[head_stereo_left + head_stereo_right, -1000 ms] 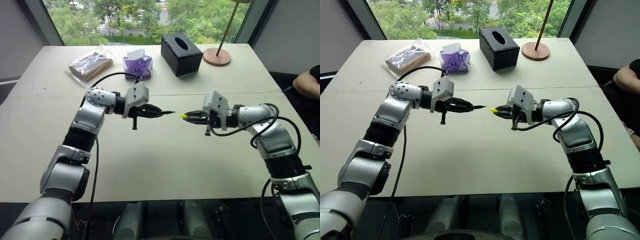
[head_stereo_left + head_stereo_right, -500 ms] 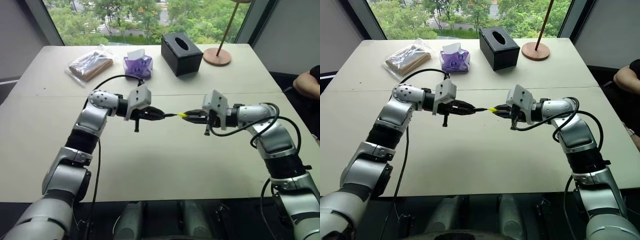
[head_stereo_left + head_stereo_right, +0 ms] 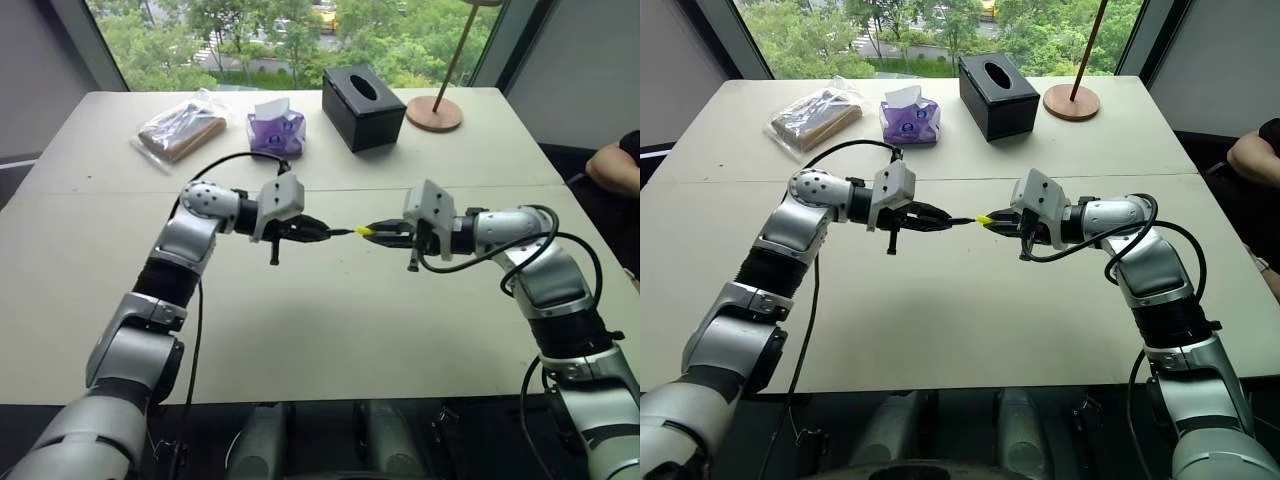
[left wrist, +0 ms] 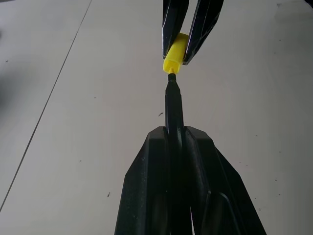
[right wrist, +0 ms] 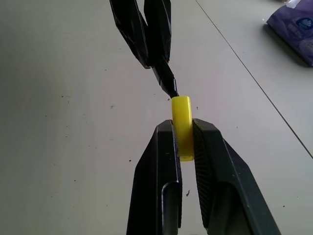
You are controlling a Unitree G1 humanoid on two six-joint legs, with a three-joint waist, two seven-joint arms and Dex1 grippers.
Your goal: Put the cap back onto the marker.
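Above the counter the two arms are meeting; the left gripper is clamping the marker, the right gripper is pinching the cap; the tip is just entering the cap's mouth; pushing fully home is remaining.

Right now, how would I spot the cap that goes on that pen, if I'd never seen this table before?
Start at the pale table and find the two robot arms meeting above its middle. The right gripper pinches the cap in its black fingers, with the tip of the thin black marker at its open end. It is a stubby bright yellow cylinder, the only yellow thing among black fingers.
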